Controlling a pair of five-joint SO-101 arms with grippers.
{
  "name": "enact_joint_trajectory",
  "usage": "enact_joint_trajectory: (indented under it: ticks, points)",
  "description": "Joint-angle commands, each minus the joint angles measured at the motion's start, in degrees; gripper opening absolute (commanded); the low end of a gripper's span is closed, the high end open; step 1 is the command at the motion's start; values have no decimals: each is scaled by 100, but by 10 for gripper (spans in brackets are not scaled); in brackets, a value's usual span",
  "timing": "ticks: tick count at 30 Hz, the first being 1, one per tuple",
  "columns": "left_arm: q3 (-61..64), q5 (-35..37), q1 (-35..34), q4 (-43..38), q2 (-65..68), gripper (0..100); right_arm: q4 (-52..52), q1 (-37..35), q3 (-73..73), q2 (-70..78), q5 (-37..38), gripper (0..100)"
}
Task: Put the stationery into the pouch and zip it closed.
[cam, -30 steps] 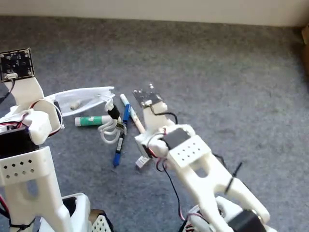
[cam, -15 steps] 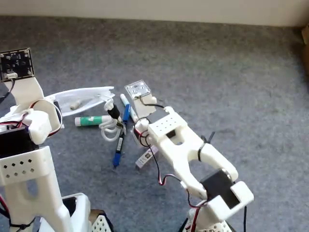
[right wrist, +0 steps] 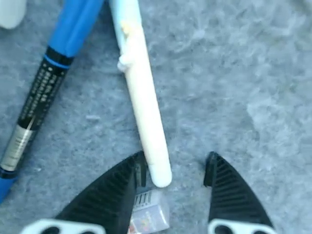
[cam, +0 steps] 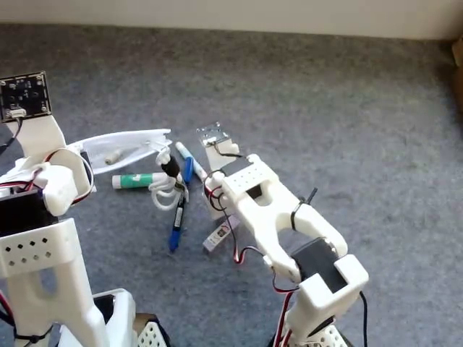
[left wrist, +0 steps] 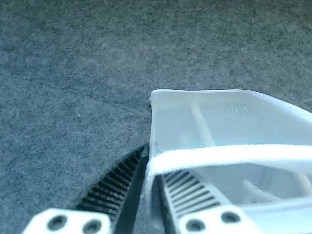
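Note:
The clear mesh pouch (cam: 123, 148) lies at the left with its mouth facing the stationery, and my left gripper (left wrist: 151, 187) is shut on its rim (left wrist: 219, 156). Beside the mouth lie a green-and-white glue stick (cam: 141, 179), a white coiled cord (cam: 165, 194), a blue pen (cam: 177, 213) and a white pen (cam: 189, 160). My right gripper (right wrist: 173, 178) stands open, low over the carpet. The white pen (right wrist: 141, 97) ends between its fingers, close to one of them. The blue pen (right wrist: 53, 73) lies alongside.
A small printed box (cam: 219, 236) lies on the grey carpet just on the near side of the right gripper, also seen as the box (right wrist: 146, 217) under its finger. Open carpet stretches to the right and far side. A pale wall base runs along the far edge.
The right arm has folded forward and its gripper has come down over the near end of the white pen. The left arm and pouch have not moved.

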Motion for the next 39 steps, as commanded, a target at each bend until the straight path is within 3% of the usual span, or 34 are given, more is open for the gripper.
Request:
enact_joint_trajectory:
  ticks: [1, 8, 17, 24, 30, 39]
  points:
    - [-13, 70, 75, 0, 66, 7, 13, -13, -154, -4, 360, 87]
    - [-13, 62, 75, 0, 66, 7, 13, 22, -136, -22, 387, 7]
    - [-22, 62, 75, 9, 31, 7, 119, 681, -127, -224, 422, 5]
    - [-22, 62, 75, 9, 31, 7, 1156, 1253, -110, -1130, 492, 5]
    - [-22, 62, 75, 9, 31, 7, 2308, 1780, -110, -1314, 1284, 5]
    - [-22, 62, 75, 0, 40, 7, 3486, 1938, 171, -1657, 1582, 5]
